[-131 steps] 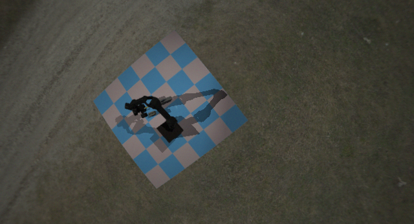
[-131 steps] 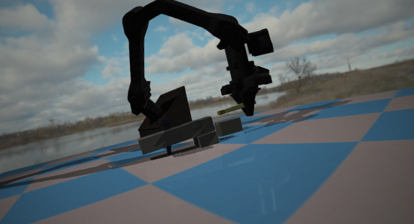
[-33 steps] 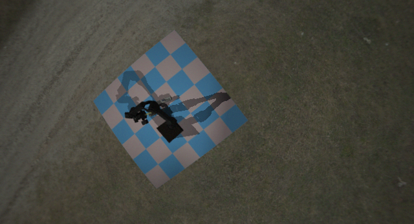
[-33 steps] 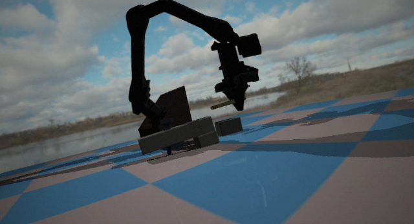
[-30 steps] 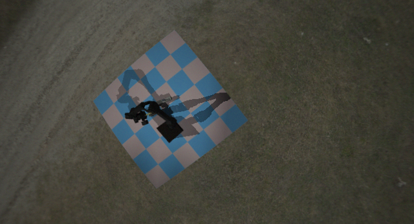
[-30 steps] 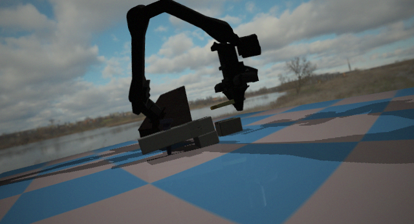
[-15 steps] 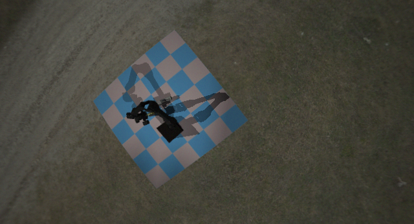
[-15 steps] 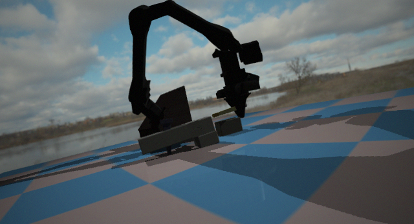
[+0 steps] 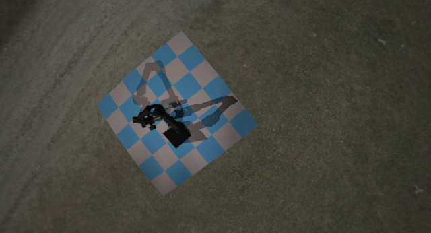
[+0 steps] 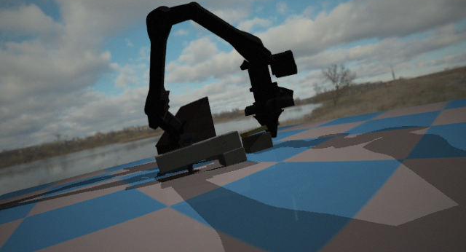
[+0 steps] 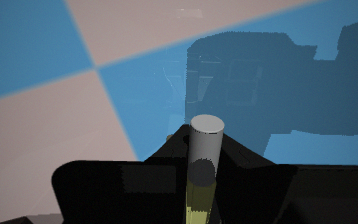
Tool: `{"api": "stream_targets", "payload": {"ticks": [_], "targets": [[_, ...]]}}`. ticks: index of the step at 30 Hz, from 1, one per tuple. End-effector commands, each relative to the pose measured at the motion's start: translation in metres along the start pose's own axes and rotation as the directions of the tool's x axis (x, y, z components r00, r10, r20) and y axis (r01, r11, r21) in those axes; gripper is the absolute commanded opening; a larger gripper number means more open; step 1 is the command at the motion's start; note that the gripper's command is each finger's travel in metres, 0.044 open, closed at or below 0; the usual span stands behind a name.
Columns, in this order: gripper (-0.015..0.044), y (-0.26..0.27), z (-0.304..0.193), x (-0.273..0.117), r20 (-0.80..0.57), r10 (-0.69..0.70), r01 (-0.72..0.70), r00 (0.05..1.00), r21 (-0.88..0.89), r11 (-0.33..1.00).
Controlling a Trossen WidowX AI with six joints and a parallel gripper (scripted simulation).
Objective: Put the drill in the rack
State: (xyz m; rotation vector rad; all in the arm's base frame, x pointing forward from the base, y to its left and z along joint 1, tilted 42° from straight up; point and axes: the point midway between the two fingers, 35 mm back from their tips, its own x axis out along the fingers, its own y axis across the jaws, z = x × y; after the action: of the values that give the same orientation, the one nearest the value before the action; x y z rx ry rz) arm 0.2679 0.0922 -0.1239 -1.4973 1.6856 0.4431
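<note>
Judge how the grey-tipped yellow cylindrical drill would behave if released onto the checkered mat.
The grey-tipped yellow cylindrical drill looks round and smooth, so it would probably roll on the flat checkered mat. It juts straight from the black gripper without sagging, so it is likely stiff. Its slim shaft suggests it is fairly light.

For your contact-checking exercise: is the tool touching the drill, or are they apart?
Touching. The wrist view shows the tool clamped on the drill, its dark fingers pressed against both sides of the grey-and-yellow cylinder.
</note>
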Motion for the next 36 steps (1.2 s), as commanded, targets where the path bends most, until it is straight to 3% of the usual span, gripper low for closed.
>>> {"api": "stream_targets", "payload": {"ticks": [1,9,26,36], "targets": [[0.0,0.0,-0.001,0.006,-0.005,-0.003,0.003,1.0,-0.006,1.0],[0.0,0.0,-0.001,0.015,-0.005,-0.004,0.004,1.0,-0.006,1.0],[0.044,0.0,0.001,0.009,0.002,-0.004,0.004,1.0,-0.002,1.0],[0.044,0.002,0.0,-0.032,-0.003,-0.002,0.002,1.0,-0.007,1.0]]}}
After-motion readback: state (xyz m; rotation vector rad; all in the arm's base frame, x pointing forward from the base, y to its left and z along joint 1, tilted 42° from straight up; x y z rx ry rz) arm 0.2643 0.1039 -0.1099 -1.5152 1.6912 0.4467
